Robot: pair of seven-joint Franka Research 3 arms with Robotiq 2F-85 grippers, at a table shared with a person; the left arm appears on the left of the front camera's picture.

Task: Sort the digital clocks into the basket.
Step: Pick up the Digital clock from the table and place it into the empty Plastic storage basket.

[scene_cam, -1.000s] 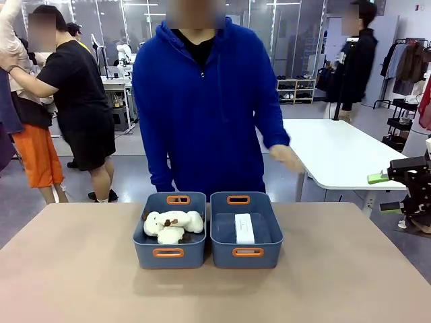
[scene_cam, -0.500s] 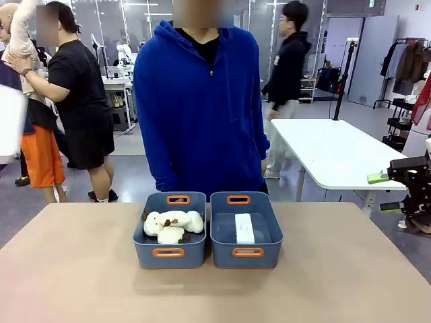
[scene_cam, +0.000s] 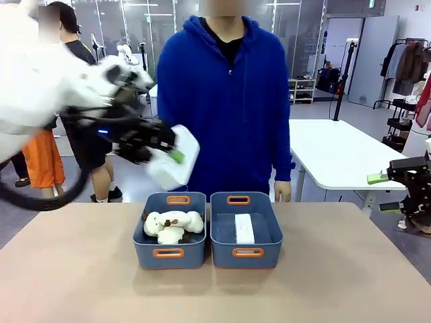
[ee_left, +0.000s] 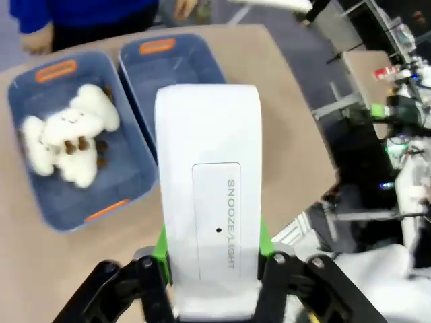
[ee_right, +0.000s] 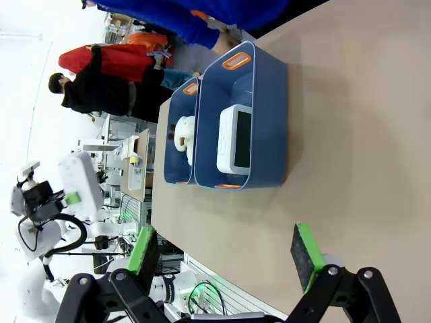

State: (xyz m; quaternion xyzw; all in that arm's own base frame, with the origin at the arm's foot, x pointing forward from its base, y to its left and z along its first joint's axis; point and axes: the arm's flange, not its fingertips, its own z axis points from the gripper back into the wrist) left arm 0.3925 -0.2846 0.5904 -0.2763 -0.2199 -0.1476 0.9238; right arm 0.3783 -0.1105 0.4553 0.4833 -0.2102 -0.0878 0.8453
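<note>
The left gripper (scene_cam: 176, 156) has swung in over the table, clamped on a white digital clock (scene_cam: 176, 157), while the right gripper (scene_cam: 378, 192) stays wide.

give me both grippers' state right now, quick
left gripper: shut on a white digital clock, held above the bins.
right gripper: open, holding nothing.

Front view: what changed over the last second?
The left arm swung in from the left, its left gripper shut on a white digital clock, carried in the air above the two bins. The person stepped right, hand now down at their side. Unchanged: the plush toys in the left bin, the other clock in the right basket, and the right gripper open off the table's right edge.
</note>
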